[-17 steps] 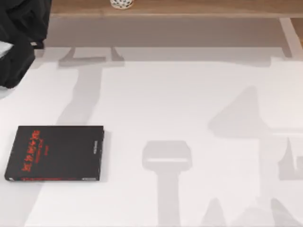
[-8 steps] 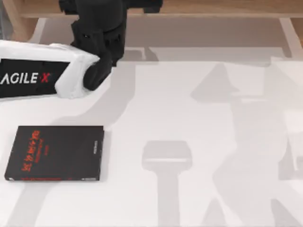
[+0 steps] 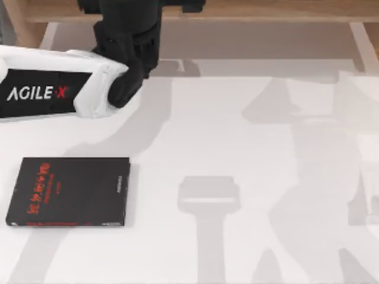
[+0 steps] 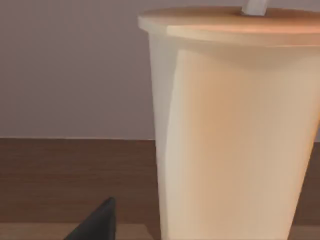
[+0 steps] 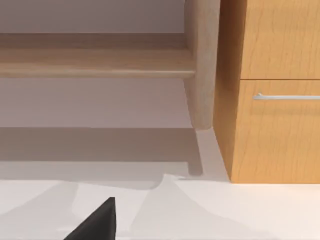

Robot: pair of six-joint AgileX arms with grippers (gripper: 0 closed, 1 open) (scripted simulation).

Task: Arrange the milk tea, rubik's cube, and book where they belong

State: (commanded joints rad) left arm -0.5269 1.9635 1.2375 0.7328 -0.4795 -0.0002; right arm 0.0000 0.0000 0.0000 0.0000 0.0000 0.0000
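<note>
One of the three items is what you're watching right now: the milk tea (image 4: 235, 125). It stands upright, lid on and straw poking out of the top, with the dark brown board of the wooden shelf (image 3: 266, 10) behind and beneath it. Its base runs off the bottom of the left wrist view, so I can't tell you that it's actually resting on the board.

Your left arm (image 3: 53, 92) reaches across to the shelf's left end, and the left gripper (image 3: 129, 23) hangs right over that end, with the cup just in front of it. I cannot tell whether that pincer is clamped on the cup or standing clear of it.

Your right gripper (image 5: 95, 222) sits low over the white table (image 3: 249, 148), facing the shelf's right end, where a post meets the cabinet (image 5: 275, 100) with its drawer handle. I cannot tell its state either, and it looks idle.

My read on progress is that the milk tea is at or very nearly at its place on the shelf, and confirming a clean release is the job at hand. Treat the rubik's cube and the book as unconfirmed. The black book (image 3: 68, 190) with red characters lies flat on the table well apart from the shelf, and it's one of yours to move.
</note>
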